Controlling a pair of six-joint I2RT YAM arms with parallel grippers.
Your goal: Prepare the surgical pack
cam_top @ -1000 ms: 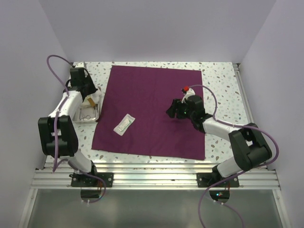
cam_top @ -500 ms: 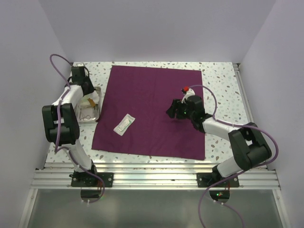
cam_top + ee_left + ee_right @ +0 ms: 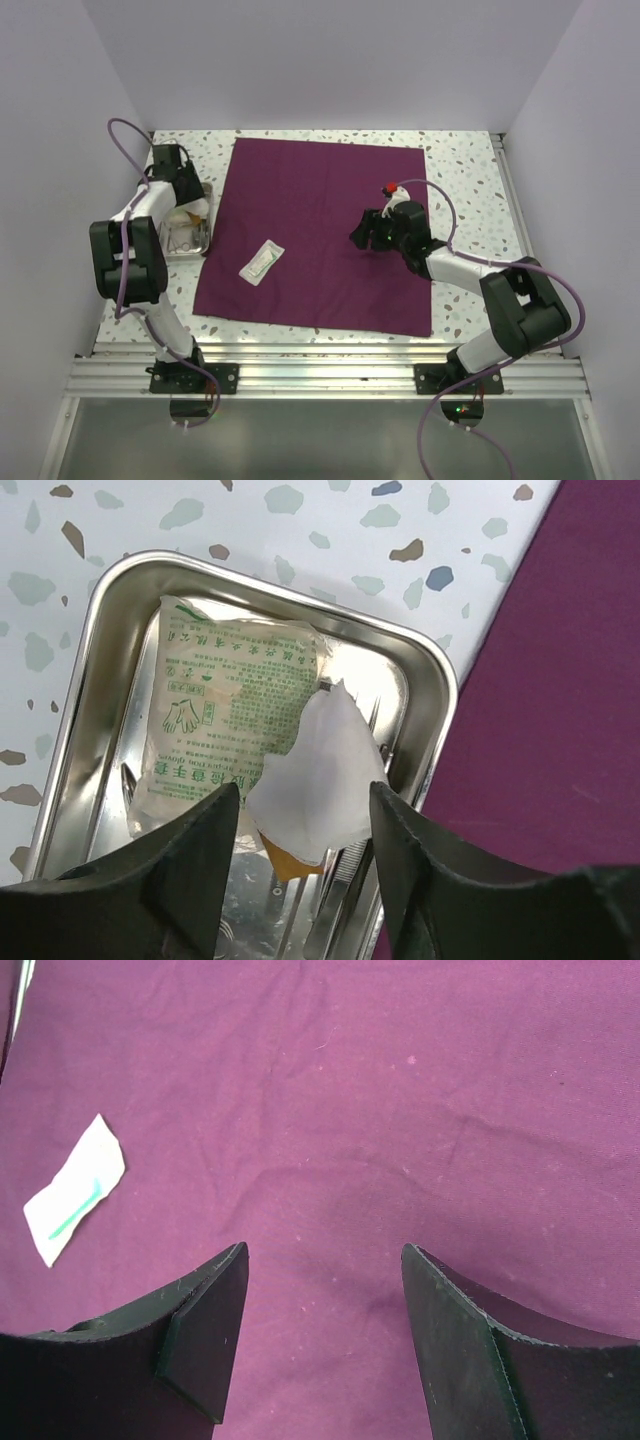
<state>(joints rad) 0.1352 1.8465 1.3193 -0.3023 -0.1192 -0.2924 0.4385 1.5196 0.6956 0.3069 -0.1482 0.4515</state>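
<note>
The plum-purple cloth (image 3: 320, 235) lies spread flat on the table. On its left part rests a white packet (image 3: 262, 261) (image 3: 75, 1190). The steel tray (image 3: 183, 247) (image 3: 440, 680) stands just left of the cloth. It holds a green-printed glove packet (image 3: 230, 710), white gauze (image 3: 320, 770) over an orange piece, and thin metal instruments (image 3: 345, 880). My left gripper (image 3: 190, 205) (image 3: 305, 810) hangs open over the tray, the gauze lying between its fingers. My right gripper (image 3: 365, 232) (image 3: 325, 1255) is open low over bare cloth, holding nothing.
Speckled tabletop (image 3: 460, 170) borders the cloth on all sides. Lilac walls close in the left, back and right. A metal rail (image 3: 320, 365) runs along the near edge by the arm bases.
My left gripper has gone from shut to open, letting go of the white gauze in the tray, and its arm has shifted slightly away from the left wall. The right arm has not moved.
</note>
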